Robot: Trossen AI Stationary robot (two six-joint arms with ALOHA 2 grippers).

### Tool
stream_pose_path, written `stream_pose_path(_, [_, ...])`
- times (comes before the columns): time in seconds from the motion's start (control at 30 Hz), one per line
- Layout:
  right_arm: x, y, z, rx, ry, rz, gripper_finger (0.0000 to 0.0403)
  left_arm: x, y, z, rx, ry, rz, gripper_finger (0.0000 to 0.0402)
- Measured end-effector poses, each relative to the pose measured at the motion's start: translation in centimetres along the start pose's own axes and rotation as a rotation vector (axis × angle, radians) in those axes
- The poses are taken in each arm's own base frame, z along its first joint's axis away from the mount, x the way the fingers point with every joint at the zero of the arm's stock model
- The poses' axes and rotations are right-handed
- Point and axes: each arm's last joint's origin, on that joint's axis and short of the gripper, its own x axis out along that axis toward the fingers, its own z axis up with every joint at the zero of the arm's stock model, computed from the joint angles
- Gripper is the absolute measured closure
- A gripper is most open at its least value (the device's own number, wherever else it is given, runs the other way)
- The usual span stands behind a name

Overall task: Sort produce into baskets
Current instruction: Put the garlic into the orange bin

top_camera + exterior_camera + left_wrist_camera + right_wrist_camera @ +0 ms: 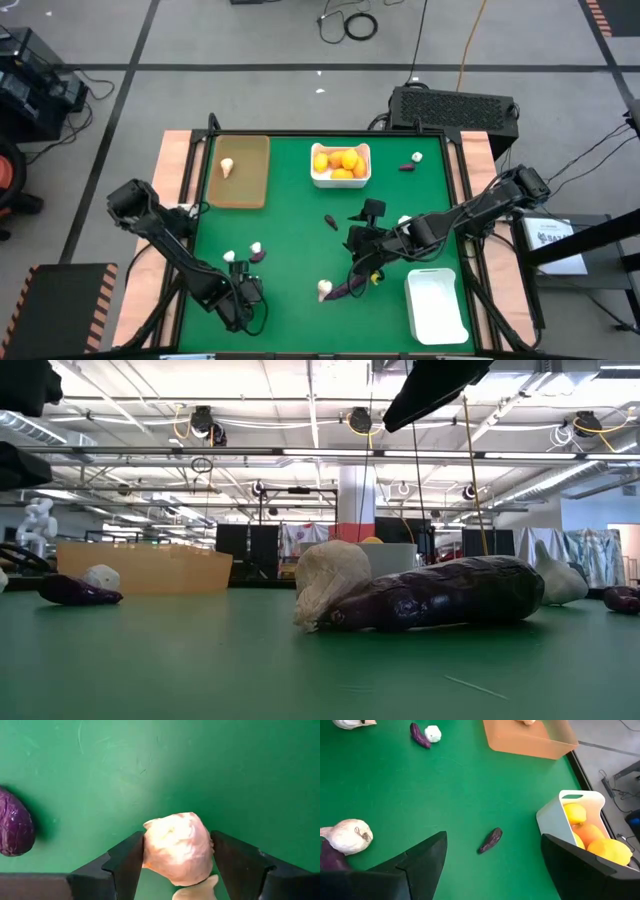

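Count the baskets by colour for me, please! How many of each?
Tan: 1, the flat tan basket
White: 2, the full bin and the empty bin
Total: 3 baskets

The left arm reaches from the surface's left edge toward its near-left part, bent at the elbow, with the left gripper (237,281) low over the surface. In its wrist view, its two dark fingers (125,862) stand either side of a pale garlic bulb (177,847), their inner faces touching it. The right arm comes in from the right edge, stretched toward the middle, with the right gripper (362,228) held above the surface. Its fingers (427,857) are spread wide apart with nothing between them.
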Motion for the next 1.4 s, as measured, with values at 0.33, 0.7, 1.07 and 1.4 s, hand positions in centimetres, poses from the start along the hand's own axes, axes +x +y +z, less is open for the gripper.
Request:
stream_pose_path(0.33, [0.0,0.0,0.0,0.0,0.0,0.0,0.009,0.0,0.0,-0.1,-0.002,0.016,-0.003,0.0183])
stream_pose_path(0.7, [0.0,0.0,0.1,0.004,-0.006,0.001,0.009,-2.1,0.7,0.5,-0.02,-0.003,-0.005,0.0228])
stream_pose_path(1.07, [0.0,0.1,0.5,0.008,-0.043,0.011,0.009,-10.8,8.1,2.4,-0.042,-0.369,0.408,0.0228])
stream_pose_path(1.4, [0.0,0.2,0.4,0.034,-0.041,0.012,0.009,-14.5,19.4,2.3,-0.362,-0.285,0.728,0.0228])
